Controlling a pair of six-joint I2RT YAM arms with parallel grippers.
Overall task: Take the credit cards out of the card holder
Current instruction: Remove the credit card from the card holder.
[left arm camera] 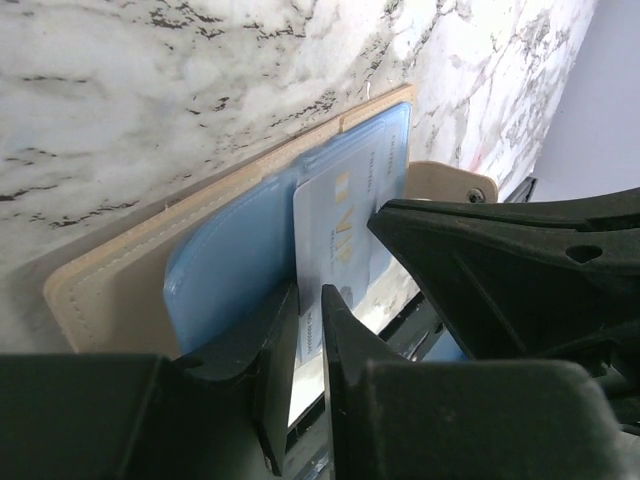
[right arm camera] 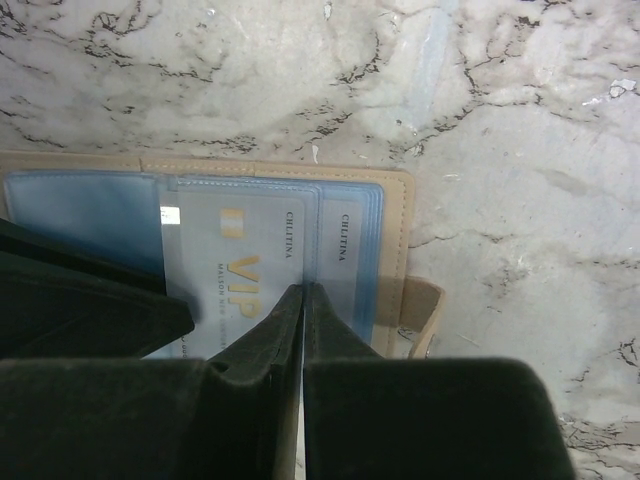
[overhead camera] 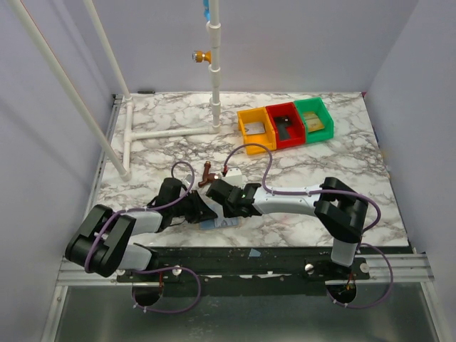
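Observation:
The card holder [right arm camera: 395,250] lies open on the marble table: tan leather outside, blue plastic sleeves [left arm camera: 230,270] inside. A pale credit card [right arm camera: 235,260] with gold "VIP" lettering sticks partly out of a sleeve. My right gripper [right arm camera: 303,288] is shut, its tips resting on the sleeve edge beside the card. My left gripper [left arm camera: 310,290] stands a narrow gap apart, with the card's near edge [left arm camera: 340,220] running into that gap. From above, both grippers [overhead camera: 205,214] [overhead camera: 222,206] meet over the holder [overhead camera: 219,224] near the front edge.
Yellow [overhead camera: 254,128], red [overhead camera: 285,125] and green [overhead camera: 313,119] bins stand at the back right with small items inside. A white pipe frame [overhead camera: 171,133] occupies the back left. A small brown object [overhead camera: 206,177] lies just behind the grippers.

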